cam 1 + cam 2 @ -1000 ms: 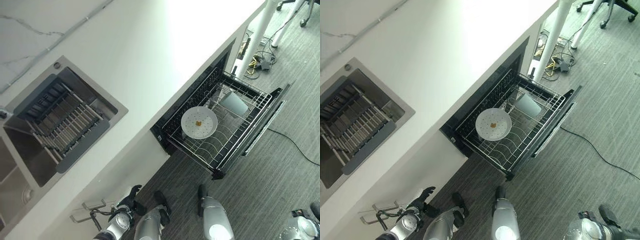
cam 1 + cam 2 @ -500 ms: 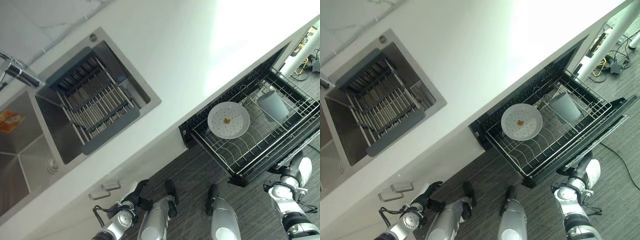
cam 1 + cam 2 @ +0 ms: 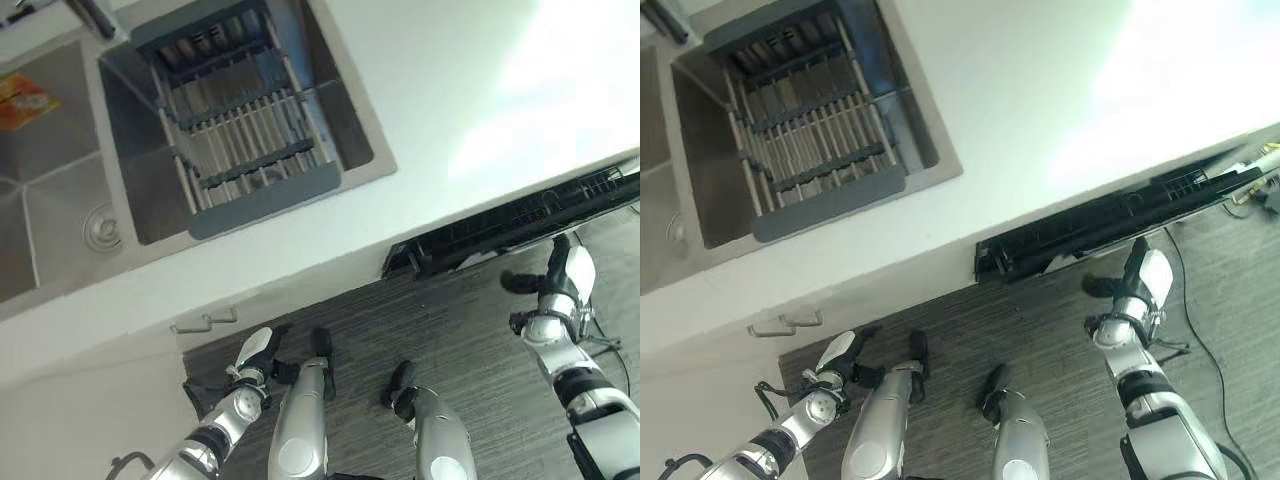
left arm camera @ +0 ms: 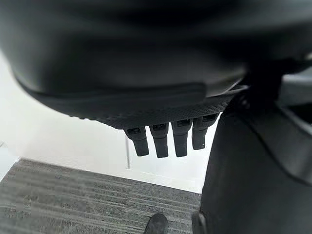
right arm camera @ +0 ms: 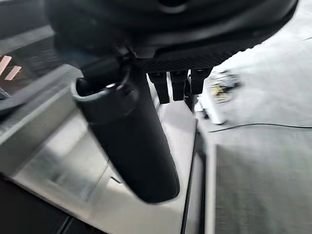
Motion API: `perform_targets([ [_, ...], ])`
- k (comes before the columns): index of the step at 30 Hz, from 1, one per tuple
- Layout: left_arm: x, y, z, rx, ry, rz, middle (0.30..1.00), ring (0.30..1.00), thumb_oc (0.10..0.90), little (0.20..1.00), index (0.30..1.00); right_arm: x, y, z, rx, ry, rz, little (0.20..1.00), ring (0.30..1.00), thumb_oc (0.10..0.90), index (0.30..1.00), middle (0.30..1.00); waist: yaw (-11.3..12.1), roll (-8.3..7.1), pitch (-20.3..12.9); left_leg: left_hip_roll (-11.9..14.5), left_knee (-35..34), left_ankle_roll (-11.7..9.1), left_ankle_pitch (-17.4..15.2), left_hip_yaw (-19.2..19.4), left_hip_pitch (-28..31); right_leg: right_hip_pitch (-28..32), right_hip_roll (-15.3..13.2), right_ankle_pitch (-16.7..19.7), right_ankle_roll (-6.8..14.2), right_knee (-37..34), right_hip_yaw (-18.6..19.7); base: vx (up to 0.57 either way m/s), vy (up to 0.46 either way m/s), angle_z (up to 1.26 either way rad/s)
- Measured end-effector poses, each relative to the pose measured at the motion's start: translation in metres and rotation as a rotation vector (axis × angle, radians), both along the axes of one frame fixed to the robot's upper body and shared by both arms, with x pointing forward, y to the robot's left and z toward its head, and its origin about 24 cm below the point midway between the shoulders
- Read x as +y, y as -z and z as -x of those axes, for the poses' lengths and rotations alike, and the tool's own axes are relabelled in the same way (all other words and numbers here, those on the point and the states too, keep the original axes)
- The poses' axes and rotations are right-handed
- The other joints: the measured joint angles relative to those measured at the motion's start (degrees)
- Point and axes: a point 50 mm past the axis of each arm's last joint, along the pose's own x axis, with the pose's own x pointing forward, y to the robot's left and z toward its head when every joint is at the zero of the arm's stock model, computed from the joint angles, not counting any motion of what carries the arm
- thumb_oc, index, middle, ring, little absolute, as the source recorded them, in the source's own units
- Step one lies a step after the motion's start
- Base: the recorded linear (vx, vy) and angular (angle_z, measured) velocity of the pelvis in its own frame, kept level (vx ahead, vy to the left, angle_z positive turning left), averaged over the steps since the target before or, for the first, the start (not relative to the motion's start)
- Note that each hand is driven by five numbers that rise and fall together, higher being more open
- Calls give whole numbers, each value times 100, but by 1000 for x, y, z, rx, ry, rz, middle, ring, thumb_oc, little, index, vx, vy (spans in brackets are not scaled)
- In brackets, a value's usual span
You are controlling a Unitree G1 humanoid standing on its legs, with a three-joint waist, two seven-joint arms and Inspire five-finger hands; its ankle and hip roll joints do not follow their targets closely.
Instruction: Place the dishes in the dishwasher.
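We see the dishwasher (image 3: 1110, 225) under the white countertop (image 3: 430, 90) now showing just a dark, narrow strip of rack and front edge. 1 second ago its rack stood pulled well out over the grey floor (image 3: 460, 330), carrying a white plate and a pale cup; those dishes no longer show, hidden under the counter edge. The camera has also swung a good deal, so part of this change is our own viewpoint. We judge the rack has been pushed most of the way in, which suggests the loading is done or nearly done.

Our right hand (image 3: 1137, 283) is raised just in front of the dishwasher's front edge, fingers relaxed and straight, thumb out, grasping nothing; half a second ago it was at the front of the pulled-out rack. Whether it touches the front we cannot tell. Our left hand (image 3: 256, 356) hangs low by the cabinet handle (image 3: 205, 322), released and empty.

The sink (image 3: 60, 200) with its grey drying rack (image 3: 240, 140) holds no dishes that we can make out.
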Motion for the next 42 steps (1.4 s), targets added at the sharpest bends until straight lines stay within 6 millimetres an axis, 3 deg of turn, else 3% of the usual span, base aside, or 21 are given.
perform_targets([
  [4,22,5,7,72,-13,-66,900,900,800,900,900,9,2,-7,85,-72,78,900,900,800,900,900,131,-279,-2,8,157,-30,-87,-102,18,196,15,-101,30,50,-64,158,-60,24],
  [12,40,22,33,202,-46,-117,900,900,800,900,900,17,9,-14,224,-140,107,900,900,800,900,900,260,-438,3,101,347,-36,-128,-180,126,444,93,-103,20,112,-151,104,-63,5],
  [18,45,26,40,246,-83,-120,900,900,800,900,900,45,22,-18,236,-206,52,900,900,800,900,900,267,-522,-2,249,174,-55,9,-98,305,526,182,-129,-89,133,-160,3,-61,-1],
  [21,50,34,52,316,-246,19,900,900,800,900,900,74,37,-11,207,-311,-21,900,900,800,900,900,116,-598,-13,332,86,-70,38,43,506,668,215,-170,-117,80,-143,0,-11,0],
  [24,50,48,75,398,-471,234,900,900,800,900,900,98,76,22,213,-371,-178,900,900,800,900,900,16,-679,-71,414,-64,-65,62,303,834,885,198,-214,-113,-42,-105,5,59,-5],
  [25,51,55,90,439,-568,317,900,900,800,900,900,111,90,42,192,-400,-271,900,900,800,900,900,-42,-695,-100,451,-149,-24,66,534,1026,1069,190,-207,-86,-134,-78,-6,100,-15],
  [26,49,64,111,483,-642,381,900,900,800,900,900,117,116,70,272,-412,-325,900,900,800,900,900,-129,-725,-338,410,-187,-41,-8,605,1096,1093,173,-202,-30,-211,-14,-27,121,-23],
  [28,45,75,143,514,-801,506,900,900,800,900,900,108,162,134,453,-342,-411,900,900,800,900,900,-216,-704,-848,318,-217,10,-62,781,1191,1124,52,-188,28,-264,72,-64,140,-21],
  [29,41,80,160,512,-919,553,900,900,800,900,900,88,188,180,633,-230,-420,900,900,800,900,900,-389,-651,-1100,164,-294,82,-91,874,1340,1177,-71,-187,82,-206,193,-148,195,-2],
  [30,39,79,155,480,-933,558,900,900,800,900,900,68,195,195,705,-132,-411,900,900,800,900,900,-563,-596,-1133,39,-393,135,-57,861,1392,1207,-168,-176,219,-204,206,-160,153,3],
  [32,44,68,138,366,-922,534,900,900,800,900,900,48,193,206,677,-28,-432,900,900,800,900,900,-500,-505,-1333,-84,-551,137,-44,852,1331,945,-285,-307,268,-31,304,-196,96,5],
  [35,47,68,141,387,-897,429,900,900,800,900,900,29,189,209,667,-3,-399,900,900,800,900,900,-486,-309,-1594,-130,-685,116,-42,867,1198,693,-258,-309,254,3,463,-143,26,-1],
  [36,51,69,148,416,-887,371,900,900,800,900,900,25,186,208,651,-7,-387,900,900,800,900,900,-485,-227,-1651,-133,-777,78,-17,920,1188,615,-261,-301,240,-3,472,-135,31,-2],
  [39,57,75,183,513,-844,216,900,900,800,900,900,23,187,213,648,-21,-388,900,900,800,900,900,-488,-166,-1779,-140,-823,39,23,949,1167,494,-287,-291,221,71,481,-133,60,-6],
  [40,52,79,194,562,-788,173,900,900,800,900,900,23,186,211,636,-41,-387,900,900,800,900,900,-491,-162,-1801,-205,-868,154,214,951,1164,353,-369,-334,201,252,528,-139,99,-8],
  [42,49,80,197,572,-777,184,900,900,800,900,900,26,185,206,630,-72,-386,900,900,800,900,900,-479,-167,-1853,-289,-953,164,269,975,1175,288,-443,-353,223,329,582,-76,60,-7],
])
